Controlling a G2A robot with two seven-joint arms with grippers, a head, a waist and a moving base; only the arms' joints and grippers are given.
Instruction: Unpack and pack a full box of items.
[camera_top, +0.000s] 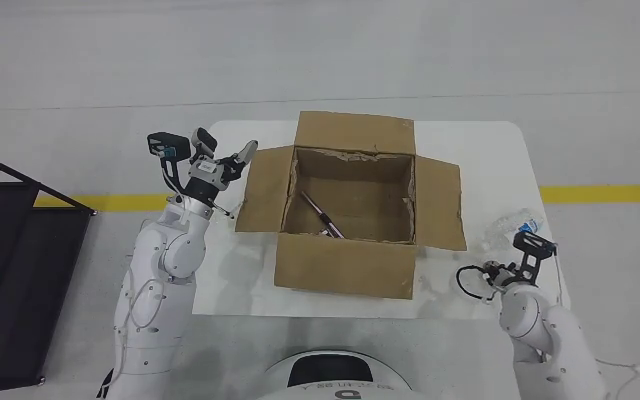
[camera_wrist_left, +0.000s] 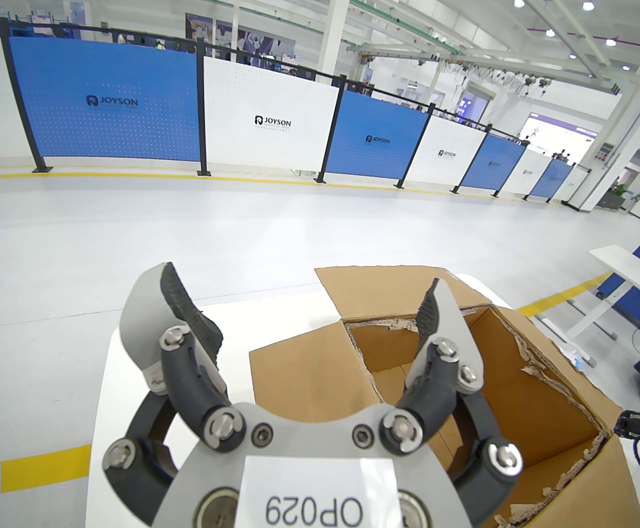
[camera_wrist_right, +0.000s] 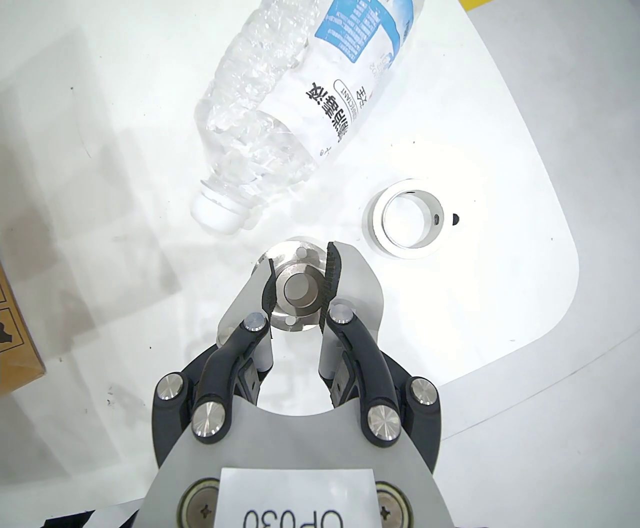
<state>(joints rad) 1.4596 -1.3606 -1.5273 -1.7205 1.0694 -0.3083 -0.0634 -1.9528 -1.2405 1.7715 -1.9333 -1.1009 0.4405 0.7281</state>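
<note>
An open cardboard box (camera_top: 350, 205) stands in the middle of the white table (camera_top: 470, 140), flaps folded out. A dark rod-like item (camera_top: 318, 212) lies inside it. My left gripper (camera_wrist_left: 300, 290) hangs open with nothing in it, above the table beside the box's (camera_wrist_left: 525, 390) left flap; in the top view it is (camera_top: 225, 160). My right gripper (camera_wrist_right: 300, 265) is low over the table's right end, shut on the hub of a round metal flange (camera_wrist_right: 296, 289). A clear water bottle (camera_wrist_right: 300, 100) lies on its side just beyond it, with a white ring (camera_wrist_right: 407, 220) beside it.
The table's rounded corner and edge (camera_wrist_right: 560, 280) run close to the ring and flange. The box's corner (camera_wrist_right: 15, 340) lies off to one side of the right gripper. A dark frame (camera_top: 30, 270) stands on the floor left of the table.
</note>
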